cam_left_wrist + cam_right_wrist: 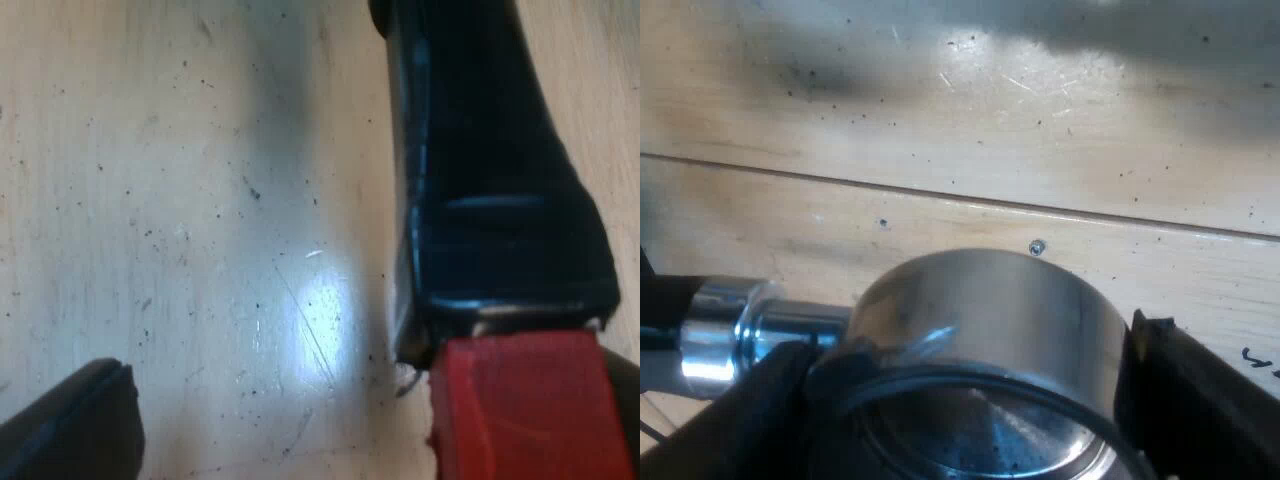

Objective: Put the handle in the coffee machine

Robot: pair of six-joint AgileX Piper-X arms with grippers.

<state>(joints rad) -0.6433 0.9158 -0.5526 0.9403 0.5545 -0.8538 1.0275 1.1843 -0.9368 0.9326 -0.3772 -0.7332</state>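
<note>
Lying inside right gripper point(968, 358): holder point(990, 300).

Caught strong light in the left wrist view, throwing a white patch of glare on the pale, speckled wooden tabletop point(150, 200) and thin bright streaks down the glossy black handle with a red end point(490, 180), next to a soft grey band of shadow on the wood. Ran dimmer and warmer in the right wrist view, with a broad dark shadow across the far boards and smeared highlights on the round shiny metal holder point(990, 310).
</note>
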